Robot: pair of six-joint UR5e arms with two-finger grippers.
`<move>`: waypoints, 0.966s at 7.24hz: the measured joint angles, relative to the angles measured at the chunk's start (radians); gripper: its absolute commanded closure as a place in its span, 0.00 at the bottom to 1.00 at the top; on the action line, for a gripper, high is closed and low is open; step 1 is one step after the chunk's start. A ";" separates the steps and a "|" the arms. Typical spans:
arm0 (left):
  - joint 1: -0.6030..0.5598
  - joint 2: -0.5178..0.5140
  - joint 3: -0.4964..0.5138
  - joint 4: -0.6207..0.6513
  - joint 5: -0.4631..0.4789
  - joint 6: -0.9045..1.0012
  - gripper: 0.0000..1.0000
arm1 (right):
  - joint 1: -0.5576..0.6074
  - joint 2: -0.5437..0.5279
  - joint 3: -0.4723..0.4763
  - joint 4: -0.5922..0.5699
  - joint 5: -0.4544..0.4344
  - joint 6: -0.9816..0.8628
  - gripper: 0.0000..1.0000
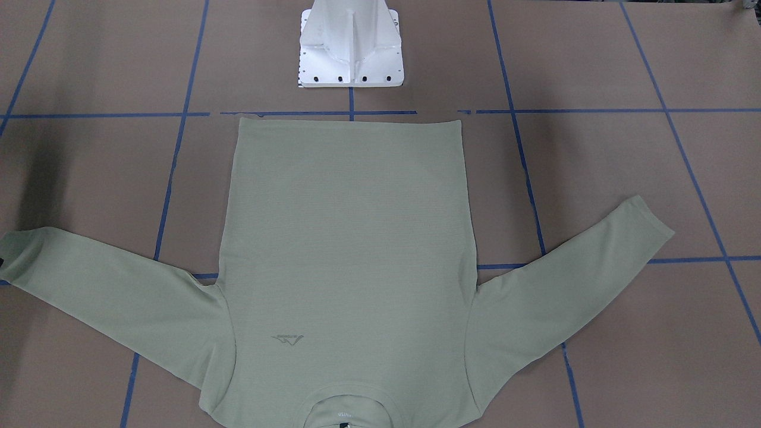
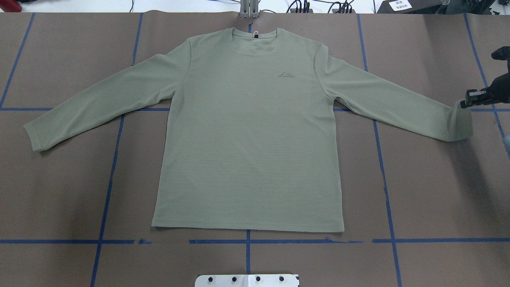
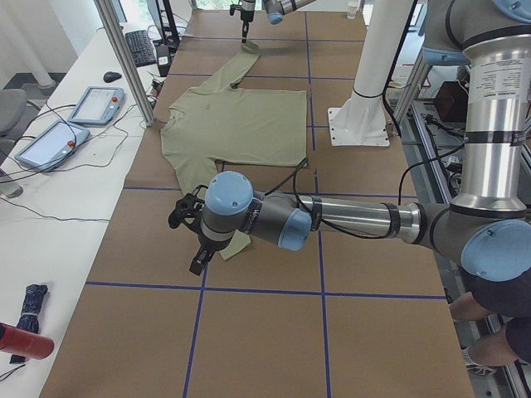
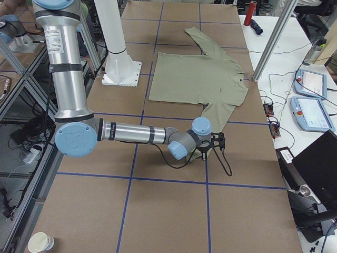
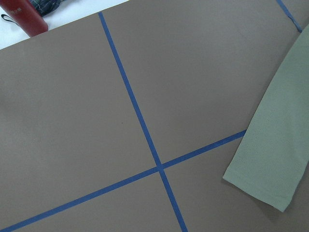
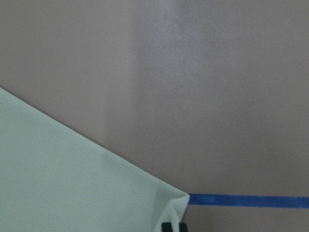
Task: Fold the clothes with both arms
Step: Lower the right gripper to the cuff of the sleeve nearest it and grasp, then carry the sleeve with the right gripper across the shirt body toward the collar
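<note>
Right fingers point(image 2: 474, 97) at shirt point(image 2: 247, 131) cuff, mostly cut off

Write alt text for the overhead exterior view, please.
A pale green long-sleeved shirt lies flat, front up, sleeves spread, on a brown table marked with blue tape lines, its hem nearest the robot. The right gripper sits at the right-hand sleeve's cuff.

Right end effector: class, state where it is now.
In the overhead view, the right end effector is at the right edge, at a sleeve cuff of the shirt.
</note>
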 measured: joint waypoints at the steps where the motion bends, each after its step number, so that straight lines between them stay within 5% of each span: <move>1: 0.000 0.000 0.000 0.000 -0.001 -0.001 0.00 | 0.001 0.035 0.127 -0.192 -0.009 0.011 1.00; 4: 0.000 -0.002 0.000 0.001 -0.002 -0.002 0.00 | -0.083 0.310 0.322 -0.719 -0.133 0.123 1.00; 6: 0.000 -0.004 0.003 0.002 -0.002 -0.004 0.00 | -0.209 0.513 0.253 -0.801 -0.270 0.305 1.00; 7: 0.000 -0.004 0.002 0.003 -0.002 -0.005 0.00 | -0.247 0.652 0.141 -0.806 -0.317 0.368 1.00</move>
